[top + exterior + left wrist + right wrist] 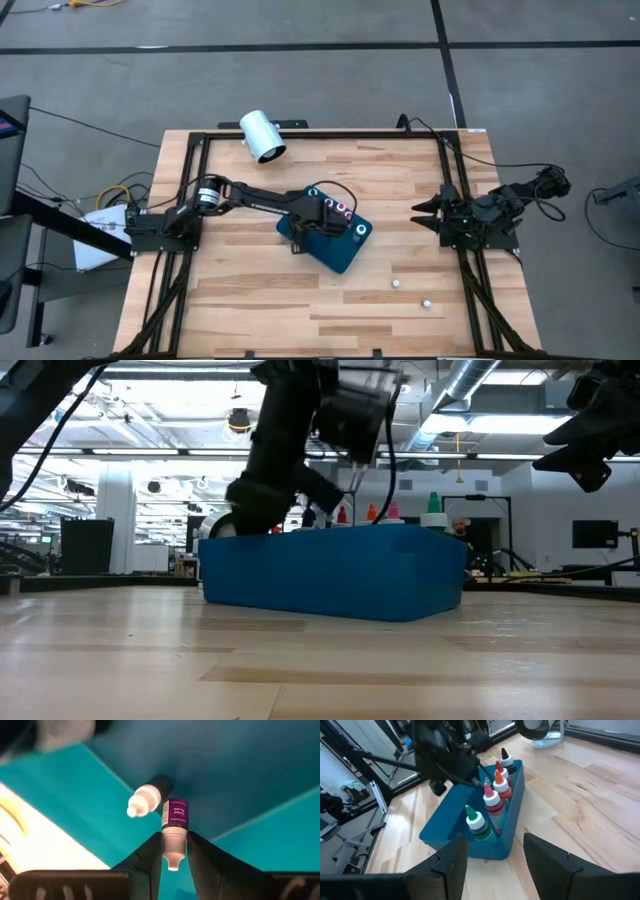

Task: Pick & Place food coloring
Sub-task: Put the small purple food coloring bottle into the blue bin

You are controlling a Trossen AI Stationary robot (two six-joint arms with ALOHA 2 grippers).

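A teal tray (345, 250) sits mid-table. Several food coloring bottles (495, 795) with green, pink, orange, red and dark tops stand in a row along one of its walls. My left gripper (174, 842) reaches down into the tray's other end (298, 222) and is shut on a purple-labelled bottle (174, 815). Beside it a white-capped, dark-bodied bottle (148, 800) stands on the tray floor. My right gripper (425, 212) waits open at the table's right side, clear of the tray. My left gripper pinches the purple-labelled bottle between its two fingers (150, 855), on the white ribbed cap (173, 840). It comes from above, pointing down into the tray. The bottle is upright with its tip toward the wrist. Whether its base touches the tray floor is hidden.
A big white cylinder (262, 136) lies near the table's far edge. Two small white bits (396, 283) (427, 303) lie on the wood near the right front. A black frame (200, 140) runs around the table's edges. Bare wood spreads in front of the tray.
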